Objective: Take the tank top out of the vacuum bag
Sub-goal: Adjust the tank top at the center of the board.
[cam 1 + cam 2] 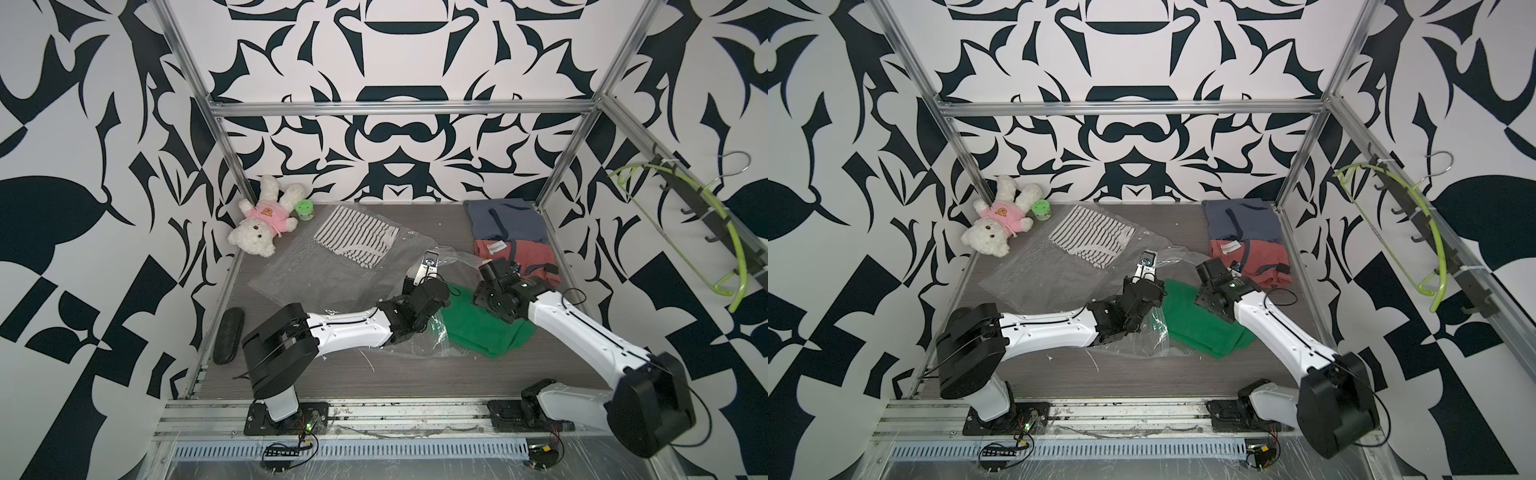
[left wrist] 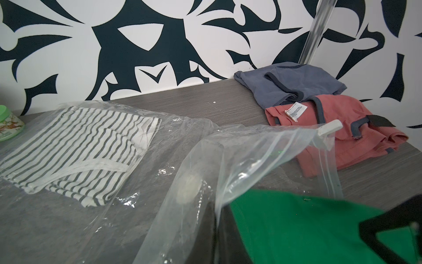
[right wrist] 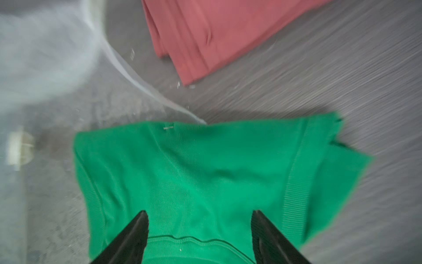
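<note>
Green tank top (image 3: 194, 178) out; task nearly done.
It lies on the surface (image 1: 332, 376) beside the vacuum bag (image 2: 251, 155), which my closed left fingers (image 1: 429, 261) hold up; my right fingers (image 3: 199, 212) stand wide, empty, above the garment.

Patterned walls (image 1: 399, 158), white with bold dark-navy shapes, stand well beyond the left end effector (image 1: 430, 262). A grey wood-grain table (image 1: 436, 378) lies below it. Aluminium frame posts (image 1: 231, 158) rise at the far corners, joined by a crossbar (image 1: 399, 109). A black hook rail (image 1: 706, 212) lines the side wall past the right end effector (image 3: 198, 216). The light is even.
</note>
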